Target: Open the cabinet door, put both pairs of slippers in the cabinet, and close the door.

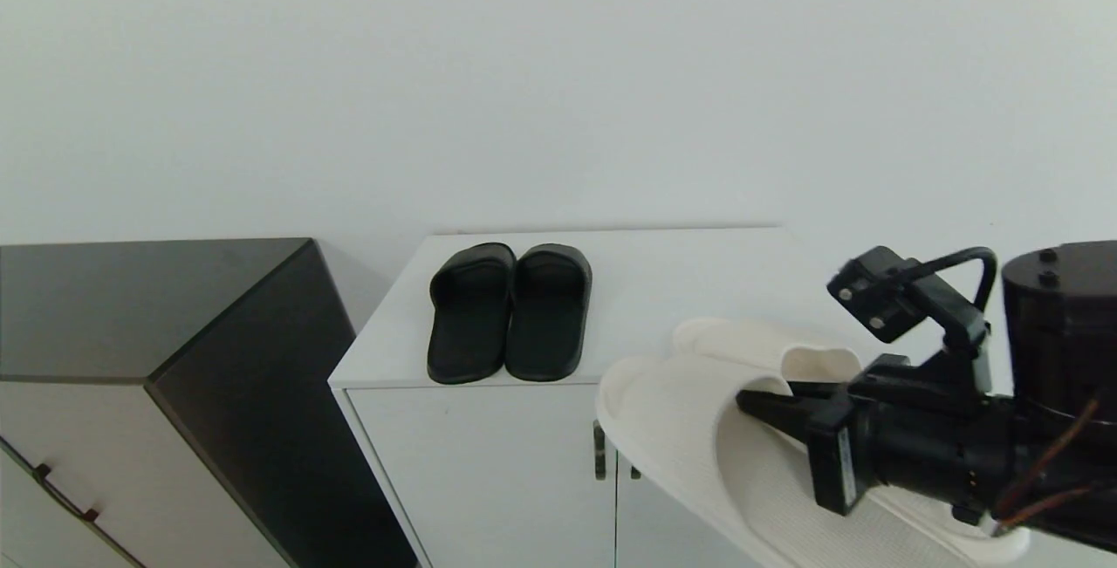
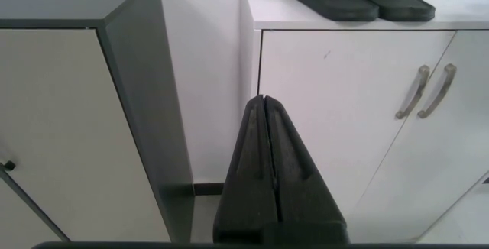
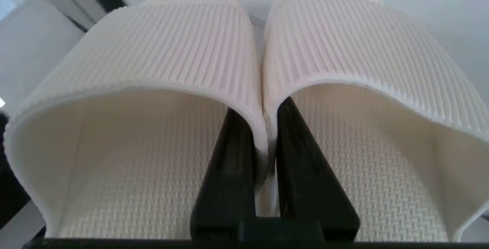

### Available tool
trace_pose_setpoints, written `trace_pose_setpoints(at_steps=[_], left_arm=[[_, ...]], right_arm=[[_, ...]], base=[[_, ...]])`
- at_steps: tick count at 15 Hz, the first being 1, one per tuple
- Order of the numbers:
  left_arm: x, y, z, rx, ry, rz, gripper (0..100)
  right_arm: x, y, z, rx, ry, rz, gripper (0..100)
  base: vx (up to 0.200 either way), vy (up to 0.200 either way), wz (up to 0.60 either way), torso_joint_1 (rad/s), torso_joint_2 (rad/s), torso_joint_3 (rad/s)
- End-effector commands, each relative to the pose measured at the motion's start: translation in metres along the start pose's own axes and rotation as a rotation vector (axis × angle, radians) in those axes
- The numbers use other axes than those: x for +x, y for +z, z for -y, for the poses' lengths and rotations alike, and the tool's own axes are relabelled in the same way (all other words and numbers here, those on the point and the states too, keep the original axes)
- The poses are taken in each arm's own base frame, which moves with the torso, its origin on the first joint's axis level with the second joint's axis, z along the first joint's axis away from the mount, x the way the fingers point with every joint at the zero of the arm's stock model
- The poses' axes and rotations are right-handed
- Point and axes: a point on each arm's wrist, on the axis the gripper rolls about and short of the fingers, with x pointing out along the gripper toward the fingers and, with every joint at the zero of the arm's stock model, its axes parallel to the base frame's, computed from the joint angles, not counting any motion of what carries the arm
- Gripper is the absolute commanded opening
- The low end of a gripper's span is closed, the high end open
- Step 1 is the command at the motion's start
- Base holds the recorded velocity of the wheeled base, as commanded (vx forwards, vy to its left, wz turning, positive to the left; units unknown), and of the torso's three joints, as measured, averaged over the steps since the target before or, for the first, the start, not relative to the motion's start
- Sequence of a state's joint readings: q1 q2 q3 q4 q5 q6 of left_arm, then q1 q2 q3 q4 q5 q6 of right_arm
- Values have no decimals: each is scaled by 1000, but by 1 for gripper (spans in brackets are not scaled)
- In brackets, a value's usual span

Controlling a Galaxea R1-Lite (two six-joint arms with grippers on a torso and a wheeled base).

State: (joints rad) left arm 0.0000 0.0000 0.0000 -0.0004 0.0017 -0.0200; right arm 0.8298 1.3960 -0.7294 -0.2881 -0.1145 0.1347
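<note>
Two black slippers (image 1: 509,312) side by side near the front left corner of the white cabinet (image 1: 698,271) top. Cream ribbed slippers (image 1: 689,428) pinched together by their inner strap walls in the right gripper (image 1: 768,407), lifted before the front edge. Left gripper (image 2: 264,104) clenched on nothing, facing the closed left door (image 2: 336,119).

a dark-topped drawer unit (image 1: 157,315) with pale fronts and a slim dark handle (image 1: 65,494) stands on the left against a plain white wall (image 1: 558,71).
</note>
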Motion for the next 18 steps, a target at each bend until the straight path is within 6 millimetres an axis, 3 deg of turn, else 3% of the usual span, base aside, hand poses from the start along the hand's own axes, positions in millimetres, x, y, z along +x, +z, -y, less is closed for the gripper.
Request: trace_pose_setpoints(at_steps=[1, 4, 13, 18], left_arm=[[0, 0, 0, 0, 0, 0, 0], [0, 0, 0, 0, -2, 1, 0], [0, 0, 0, 0, -3, 0, 0], [0, 0, 0, 2, -2, 0, 0]], right_arm=[[-22, 1, 0, 2, 20, 53, 0], [-14, -4, 0, -2, 17, 18, 0], [-13, -7, 0, -7, 14, 9, 0], [-12, -13, 1, -41, 11, -12, 0]], base=[[0, 0, 0, 0, 0, 0], [0, 0, 0, 0, 0, 0], [-200, 0, 0, -1, 2, 0], [0, 0, 0, 0, 0, 0]])
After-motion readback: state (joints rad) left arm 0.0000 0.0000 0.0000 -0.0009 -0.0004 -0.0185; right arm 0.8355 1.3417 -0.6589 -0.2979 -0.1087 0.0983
